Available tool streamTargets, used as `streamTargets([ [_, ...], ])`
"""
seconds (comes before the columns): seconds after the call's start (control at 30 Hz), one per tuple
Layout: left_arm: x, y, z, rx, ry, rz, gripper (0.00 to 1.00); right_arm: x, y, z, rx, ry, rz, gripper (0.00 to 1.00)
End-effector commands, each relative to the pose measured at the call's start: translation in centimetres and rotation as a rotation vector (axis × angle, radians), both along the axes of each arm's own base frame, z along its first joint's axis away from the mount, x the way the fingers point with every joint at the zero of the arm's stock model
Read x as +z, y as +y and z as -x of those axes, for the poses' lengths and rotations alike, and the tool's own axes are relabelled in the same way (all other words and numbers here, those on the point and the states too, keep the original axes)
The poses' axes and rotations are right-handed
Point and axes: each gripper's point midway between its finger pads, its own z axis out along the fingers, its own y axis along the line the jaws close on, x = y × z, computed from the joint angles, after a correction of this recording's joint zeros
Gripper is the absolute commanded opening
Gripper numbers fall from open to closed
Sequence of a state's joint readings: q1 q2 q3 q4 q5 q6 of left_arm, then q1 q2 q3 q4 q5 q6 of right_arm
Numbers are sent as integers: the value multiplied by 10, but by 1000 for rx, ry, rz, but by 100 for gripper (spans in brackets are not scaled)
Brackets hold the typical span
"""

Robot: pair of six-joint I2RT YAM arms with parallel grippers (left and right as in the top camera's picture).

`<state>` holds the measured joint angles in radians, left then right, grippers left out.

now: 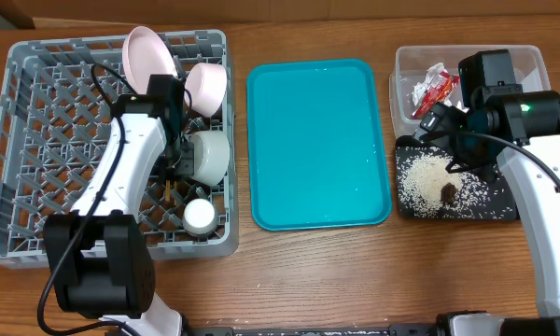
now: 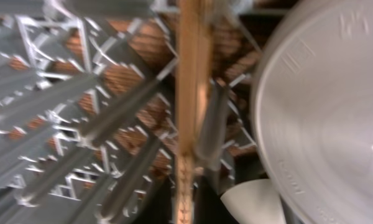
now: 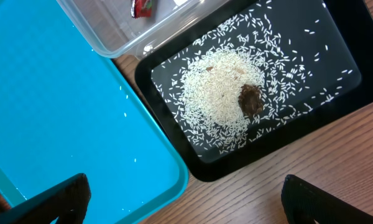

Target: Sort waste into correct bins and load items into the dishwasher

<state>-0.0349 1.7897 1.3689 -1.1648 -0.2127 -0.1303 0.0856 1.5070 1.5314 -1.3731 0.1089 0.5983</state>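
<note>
The chopsticks (image 2: 191,93) lie in the dish rack (image 1: 37,140), filling the left wrist view as a blurred wooden strip; overhead only a light brown sliver shows below the left gripper (image 1: 179,161), whose fingers are hidden, so I cannot tell whether it grips them. Beside them lie a bowl (image 1: 208,155), a second bowl (image 1: 206,86), the plate (image 1: 147,54) on edge and the cup (image 1: 200,217). Rice grains (image 3: 219,93) and the brown lump (image 3: 251,99) lie in the black tray (image 3: 336,99), the red wrapper (image 1: 433,90) in the clear tub (image 1: 532,62), partly hidden by the arm. The right gripper (image 3: 180,199) hangs wide open, empty, near the teal tray (image 1: 317,140).
</note>
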Motion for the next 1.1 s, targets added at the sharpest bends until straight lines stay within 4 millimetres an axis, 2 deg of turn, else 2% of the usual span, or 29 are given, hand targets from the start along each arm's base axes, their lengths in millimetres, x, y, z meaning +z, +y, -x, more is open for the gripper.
streamTargets([
  [0.0,-5,-5,0,32,-2,22,43,12,-2,-2,-2,-41,8,100],
  [0.07,-3,-5,-2,40,-9,23,50,12,-2,-2,-2,-41,8,100],
  [0.17,7,-5,-7,48,-25,25,51,12,-2,-2,-2,-41,8,100],
  [0.23,22,-5,-13,48,-41,26,51,12,-2,-2,-2,-41,8,100],
  [0.33,60,-7,-22,46,-76,34,49,12,-2,-2,-2,-41,8,100],
  [0.43,106,-12,-25,42,-119,53,46,12,-2,-2,-2,-41,8,100],
  [0.57,160,-29,-12,17,-161,129,34,12,-2,-2,-2,-41,8,100],
  [0.67,188,-43,0,-8,-227,194,28,12,-2,-2,-2,-41,8,100],
  [0.7,194,-49,5,-14,-243,223,30,12,-2,-2,-2,-41,8,100],
  [0.73,200,-55,9,-24,-261,253,43,12,-2,-2,-2,-41,8,100],
  [0.77,205,-59,12,-31,-275,273,100,12,-2,-2,-2,-41,8,100],
  [0.9,217,-62,3,-30,-359,295,100,12,-2,-2,-2,-41,8,100],
  [1.07,214,-62,-1,-29,-353,293,100,12,-2,-2,-2,-41,8,100],
])
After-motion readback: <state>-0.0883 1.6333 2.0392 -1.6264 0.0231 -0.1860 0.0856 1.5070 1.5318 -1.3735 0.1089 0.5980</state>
